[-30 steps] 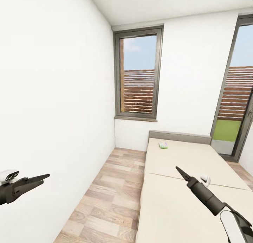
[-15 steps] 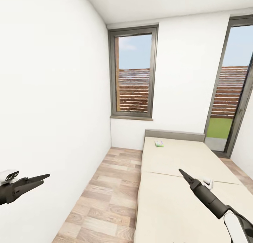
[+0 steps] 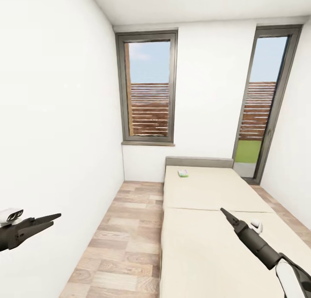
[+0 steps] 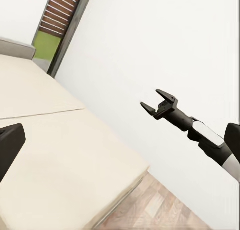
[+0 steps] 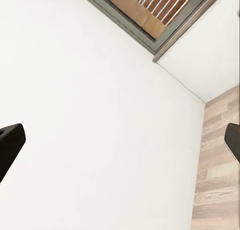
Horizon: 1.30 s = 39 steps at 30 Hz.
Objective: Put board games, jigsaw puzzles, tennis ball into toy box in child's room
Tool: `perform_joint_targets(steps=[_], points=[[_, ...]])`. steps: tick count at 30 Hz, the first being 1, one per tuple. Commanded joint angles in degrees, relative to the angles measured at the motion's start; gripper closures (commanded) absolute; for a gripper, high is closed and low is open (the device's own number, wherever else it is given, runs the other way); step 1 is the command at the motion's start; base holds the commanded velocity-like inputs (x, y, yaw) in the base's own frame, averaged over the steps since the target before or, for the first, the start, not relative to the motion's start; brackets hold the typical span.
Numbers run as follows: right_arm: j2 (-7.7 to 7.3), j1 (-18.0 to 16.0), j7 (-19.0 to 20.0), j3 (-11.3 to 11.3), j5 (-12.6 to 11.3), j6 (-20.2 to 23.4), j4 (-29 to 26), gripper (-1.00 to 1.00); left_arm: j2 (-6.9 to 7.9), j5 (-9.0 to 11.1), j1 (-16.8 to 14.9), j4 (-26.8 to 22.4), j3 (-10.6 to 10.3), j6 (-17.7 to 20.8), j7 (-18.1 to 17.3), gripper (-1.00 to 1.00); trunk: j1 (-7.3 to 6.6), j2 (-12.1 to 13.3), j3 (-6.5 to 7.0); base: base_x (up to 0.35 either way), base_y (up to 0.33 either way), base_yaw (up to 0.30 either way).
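The bed (image 3: 203, 246) has two cream mattress halves and a grey headboard, and it fills the right half of the head view. A pale green board game (image 3: 183, 173) lies on the far half near the headboard. The small white thing over the near half is part of my right arm. My right gripper (image 3: 223, 211) hovers above the near mattress; the left wrist view shows this right gripper (image 4: 159, 101) open and empty. At the left, beside the white wall, my left gripper (image 3: 54, 216) is open and empty. The table, toy box, jigsaw puzzles and tennis ball are out of view.
A strip of wood plank floor (image 3: 125, 237) runs between the white left wall (image 3: 52, 117) and the bed. A dark-framed window (image 3: 148, 86) sits above the headboard wall. A tall glazed door (image 3: 259, 95) stands at the right, with more floor in front of it.
The whole picture has shifted left as the camera turned right. The tall door and right wall now show more. Both arms keep their places in the picture.
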Motion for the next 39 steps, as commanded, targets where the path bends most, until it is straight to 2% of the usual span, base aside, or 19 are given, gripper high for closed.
perform_joint_targets(steps=[1,9,26,39], points=[[0.04,-0.04,0.06,-0.26,-0.34,0.44,0.07,-1.0,0.02,-0.02,0.0,0.0,0.02,0.61,-0.24,-1.0,0.02,-0.05,-0.03,0.0,0.258,-0.273],[0.14,-0.04,0.09,-1.08,-0.34,0.45,0.23,-1.0,0.02,-0.02,-0.03,0.01,0.07,0.61,-0.24,-1.0,0.02,-0.05,-0.01,0.034,0.24,-0.276],[0.2,-0.13,0.09,-1.18,-0.3,0.3,1.42,-1.0,0.02,-0.02,0.01,0.04,0.03,0.61,-0.24,-1.0,0.02,-0.05,0.49,0.133,0.093,-0.274],[0.02,-0.13,-0.02,-1.14,-0.34,0.52,1.5,-1.0,0.02,-0.02,0.01,0.0,0.08,0.61,-0.24,-1.0,0.02,-0.05,0.17,0.004,0.072,-0.116]])
